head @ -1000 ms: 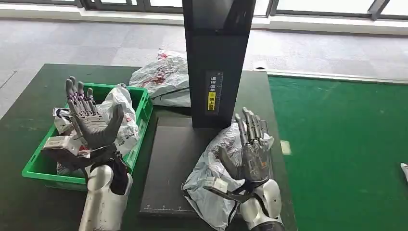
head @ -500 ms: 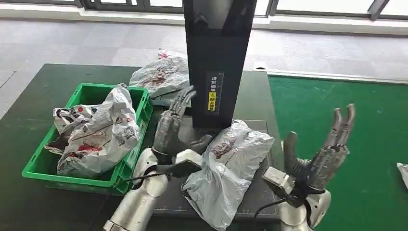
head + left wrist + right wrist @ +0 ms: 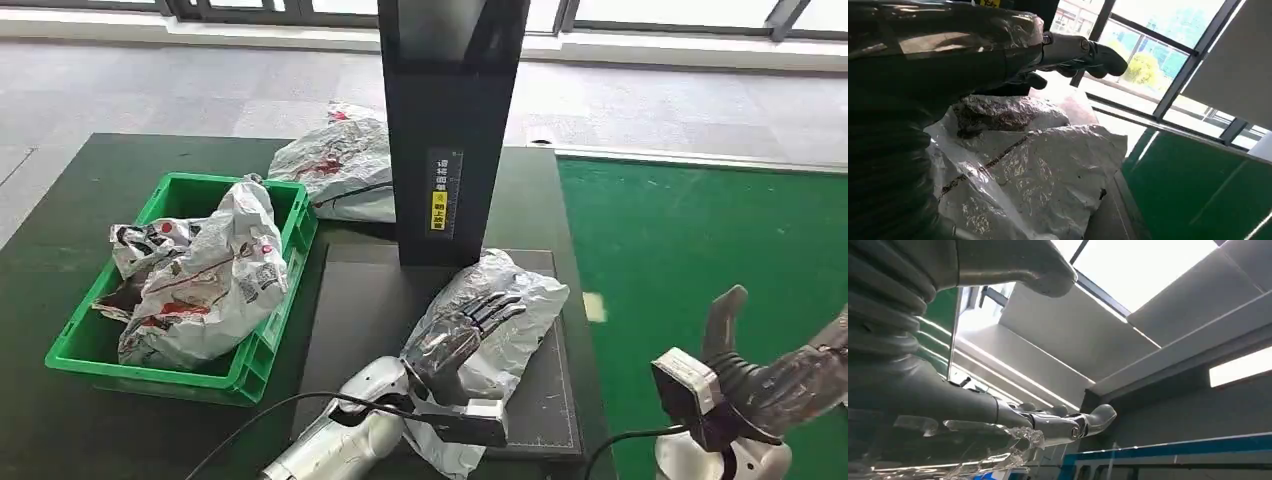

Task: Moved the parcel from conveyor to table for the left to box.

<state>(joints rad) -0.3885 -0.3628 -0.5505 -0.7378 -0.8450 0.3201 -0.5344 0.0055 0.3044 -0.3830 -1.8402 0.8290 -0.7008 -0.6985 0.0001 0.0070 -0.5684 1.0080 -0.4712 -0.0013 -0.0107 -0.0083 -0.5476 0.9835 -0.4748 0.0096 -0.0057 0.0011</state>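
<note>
Now the dark table (image 3: 60, 200) carries, from largest to smallest, a black scanner column (image 3: 450, 120) on its flat black platform (image 3: 350, 330), a green crate (image 3: 262, 350) holding crumpled bags, a spare bag (image 3: 335, 165) behind the crate, and the grey parcel (image 3: 525, 290) on the platform's near right part, beside the green conveyor (image 3: 700, 260). Compared with half a second ago, the left hand (image 3: 455, 330) has swung from its upright pose beside the parcel and lies palm-down on top of it, fingers spread and extended; the left wrist view shows the fingers (image 3: 1083, 50) reaching over the crinkled plastic, touching but not yet closed around it. The right hand (image 3: 790, 380) has drawn back over the conveyor, well apart from the parcel, fingers loosely apart and holding nothing. By this reading the transfer to the table is complete, and the left hand is starting its grasp for boxing; slippery film may fold or slide under a flat palm.
</note>
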